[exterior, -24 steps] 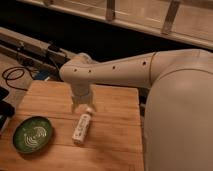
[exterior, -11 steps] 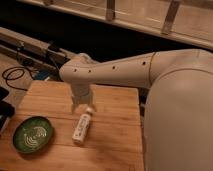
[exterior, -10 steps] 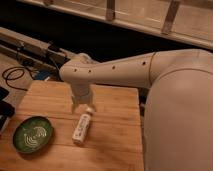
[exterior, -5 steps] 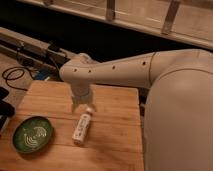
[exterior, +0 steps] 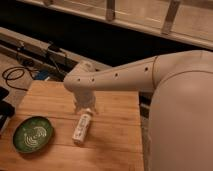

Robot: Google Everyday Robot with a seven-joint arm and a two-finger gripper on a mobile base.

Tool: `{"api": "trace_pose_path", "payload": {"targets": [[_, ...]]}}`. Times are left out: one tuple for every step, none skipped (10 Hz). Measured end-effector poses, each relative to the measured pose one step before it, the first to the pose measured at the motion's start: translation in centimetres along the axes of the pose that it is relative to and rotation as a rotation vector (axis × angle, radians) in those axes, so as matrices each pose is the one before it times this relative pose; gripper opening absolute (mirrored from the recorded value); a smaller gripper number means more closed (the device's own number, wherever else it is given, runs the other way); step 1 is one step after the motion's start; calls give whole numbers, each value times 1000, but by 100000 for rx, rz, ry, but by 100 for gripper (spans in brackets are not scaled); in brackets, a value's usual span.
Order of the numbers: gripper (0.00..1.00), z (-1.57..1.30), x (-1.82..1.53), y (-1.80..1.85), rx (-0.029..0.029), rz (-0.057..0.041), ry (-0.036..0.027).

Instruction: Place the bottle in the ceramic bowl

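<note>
The white bottle (exterior: 82, 127) lies on its side on the wooden table (exterior: 115, 135), near the middle, its narrow cap end pointing toward the back. The dark green ceramic bowl (exterior: 33, 134) with pale swirl lines sits at the table's front left, a short way left of the bottle, with nothing in it. My gripper (exterior: 84, 107) hangs from the white arm just above the bottle's far end.
My white arm (exterior: 130, 75) reaches in from the right across the table's back. My large white body (exterior: 182, 125) fills the right side. Dark cables (exterior: 15, 75) lie on the floor beyond the table's left back edge. A dark object (exterior: 5, 107) sits at the left edge.
</note>
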Motion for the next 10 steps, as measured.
{"api": "trace_pose_path", "payload": {"targets": [[65,1054,48,-119,312,548,-906],[65,1146,-50,-129,79,849,-1317],[65,907,31,68,167,-44,-671],[65,491,93,476,251,-1440,-45],[65,-77,24,209,-548,-146,-103],[65,35,-135,-566,896,566,-80],[65,15,72,9,70,87,263],[65,31,7,158,-169,-153,51],[65,55,-36,166,-443,107,380],[65,755,160,67,-408,-116,1578]]}}
